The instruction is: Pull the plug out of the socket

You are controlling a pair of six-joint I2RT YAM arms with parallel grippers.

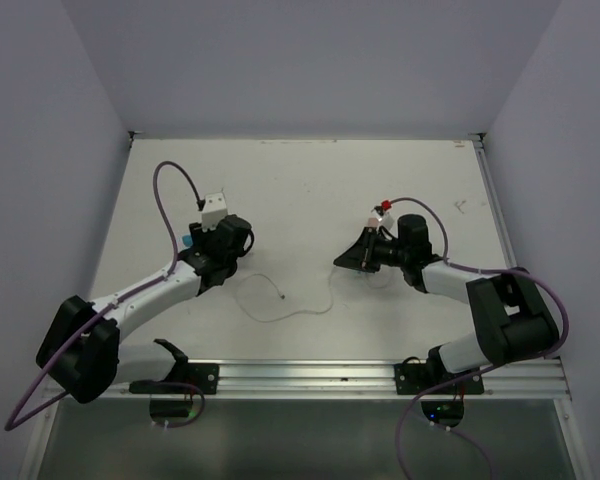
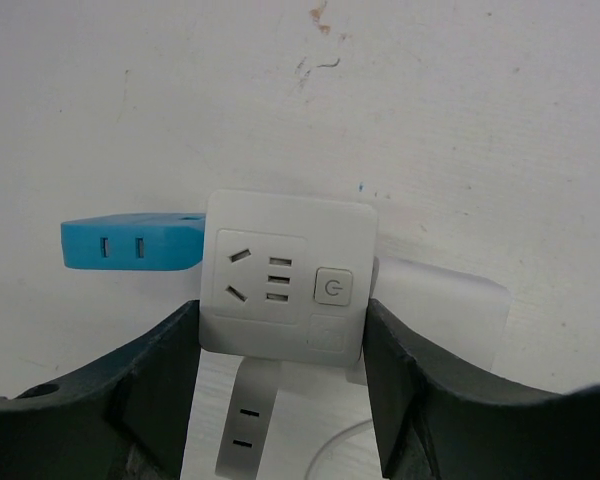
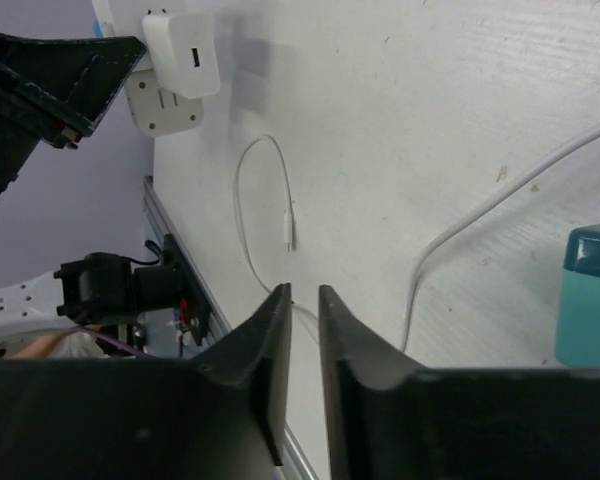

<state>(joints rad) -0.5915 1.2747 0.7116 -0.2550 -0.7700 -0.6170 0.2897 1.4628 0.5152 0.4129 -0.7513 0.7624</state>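
At the far left of the left wrist view, a blue adapter (image 2: 130, 245) is plugged into the side of the socket (image 2: 285, 285), partly behind its left edge. The socket, a white cube with outlet slots and a round button on its face, is held up over the left half of the table in the top view (image 1: 215, 208). The left gripper (image 2: 280, 310) is clamping it, one dark finger (image 2: 150, 380) pressing each side.

From the right wrist, the plug (image 3: 183, 55) is showing as a white block with a small port. It is sitting tight against one side of the socket (image 3: 165, 108) and is not pulled off. The left arm's finger (image 3: 50, 70) is lying against them at the upper left.

Toward the middle of the table, a thin white cable (image 1: 280, 310) is lying loose in a curve between the two arms. Its free end (image 3: 290, 230) is resting on the surface, well apart from the socket.

On the right side, the right gripper (image 1: 338, 262) is pointing left toward the cable, well apart from the socket. Its jaws are pressed almost together with nothing between them (image 3: 302, 340). At the right edge of that view, a teal box (image 3: 590, 295) is standing on the table, with a second stretch of cable running just beside it.
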